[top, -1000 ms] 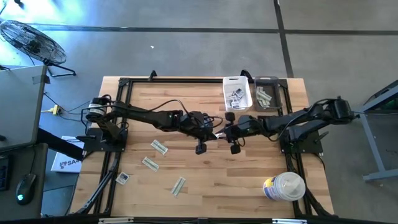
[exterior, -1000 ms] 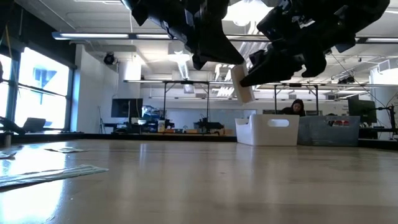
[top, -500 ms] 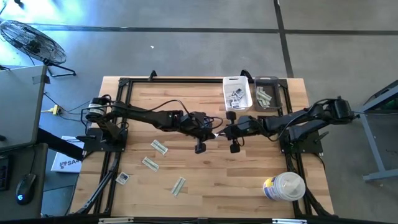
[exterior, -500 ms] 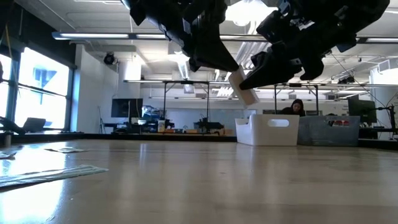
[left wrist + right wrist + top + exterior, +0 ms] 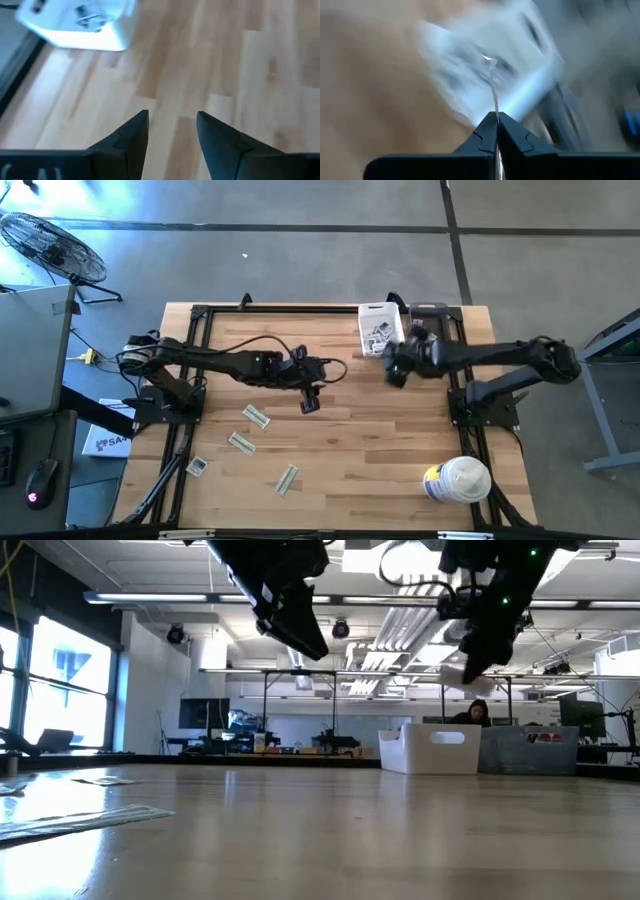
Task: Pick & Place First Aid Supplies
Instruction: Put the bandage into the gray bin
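packet is sitting edge-on between the right gripper fingers, which are pinched together on it with no gap showing; in the right wrist view it is reading as a thin pale sliver running straight out from the tips, so its long axis is lining up with the fingers and its flat faces are lying against the pads. in the high view the right gripper is hovering just below the white bin near the upper middle of the frame, with the grey bin just to its right. judging the step as carry-to-bin: it is looking worth getting the tips fully over the white bin's opening before letting go, and keeping the sliver pointing down into the bin, since a packet this thin could flutter or catch the rim if dropped from the side. left gripper is standing with its fingers apart and nothing between them, only bare table ahead; in the high view the left gripper is sitting centre frame. more supplies are lying flat in the lower left: strip packets at mixed angles, and a square packet. canister is lying at lower right, not part of the job. low view is showing both arms well above the tabletop.
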Robot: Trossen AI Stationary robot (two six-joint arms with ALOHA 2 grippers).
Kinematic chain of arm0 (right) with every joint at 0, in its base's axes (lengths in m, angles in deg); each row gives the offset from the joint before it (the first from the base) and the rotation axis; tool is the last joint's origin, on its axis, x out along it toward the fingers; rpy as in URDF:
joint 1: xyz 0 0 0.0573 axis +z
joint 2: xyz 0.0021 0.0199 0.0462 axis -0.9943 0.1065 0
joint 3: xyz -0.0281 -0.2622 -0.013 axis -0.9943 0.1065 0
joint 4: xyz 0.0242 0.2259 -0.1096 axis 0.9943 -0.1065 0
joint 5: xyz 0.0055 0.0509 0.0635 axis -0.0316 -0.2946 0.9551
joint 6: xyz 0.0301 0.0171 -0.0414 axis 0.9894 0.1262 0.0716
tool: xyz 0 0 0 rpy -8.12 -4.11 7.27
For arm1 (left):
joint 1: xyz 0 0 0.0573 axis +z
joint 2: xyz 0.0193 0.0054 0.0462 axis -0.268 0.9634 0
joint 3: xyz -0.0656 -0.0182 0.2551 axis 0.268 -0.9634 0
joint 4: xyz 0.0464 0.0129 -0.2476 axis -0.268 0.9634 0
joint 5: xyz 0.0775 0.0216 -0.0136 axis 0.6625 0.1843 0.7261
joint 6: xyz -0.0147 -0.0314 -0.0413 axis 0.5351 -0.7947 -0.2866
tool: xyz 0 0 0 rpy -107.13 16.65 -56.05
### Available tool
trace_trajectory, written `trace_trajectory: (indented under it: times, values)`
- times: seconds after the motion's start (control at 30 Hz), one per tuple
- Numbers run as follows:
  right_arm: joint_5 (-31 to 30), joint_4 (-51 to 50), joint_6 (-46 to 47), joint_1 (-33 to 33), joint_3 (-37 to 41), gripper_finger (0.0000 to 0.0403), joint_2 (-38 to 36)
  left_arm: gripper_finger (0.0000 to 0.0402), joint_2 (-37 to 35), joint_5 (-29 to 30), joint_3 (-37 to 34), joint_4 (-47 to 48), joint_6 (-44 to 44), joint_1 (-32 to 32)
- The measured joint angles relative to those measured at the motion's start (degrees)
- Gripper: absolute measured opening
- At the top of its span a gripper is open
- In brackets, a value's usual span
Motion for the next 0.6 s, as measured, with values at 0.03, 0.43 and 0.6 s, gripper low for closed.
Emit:
trace_trajectory:
  times: [0.03, 0.43, 0.6]
  values:
    - [-1.6, -4.7, 4.3, -2.0, -1.2, 0.0002, -0.2, 0.0165, 0.0, 1.6, -0.4, -0.2, -0.4, 0.0]
    - [0.1, -6.2, 10.3, -30.8, 1.5, 0.0001, 1.6, 0.0166, 0.9, 5.3, -6.7, -9.8, 1.0, 0.0]
    - [3.1, -1.8, 6.7, -37.3, 1.4, 0.0001, 6.2, 0.0166, 0.9, 5.4, -6.7, -9.8, 1.1, 0.0]
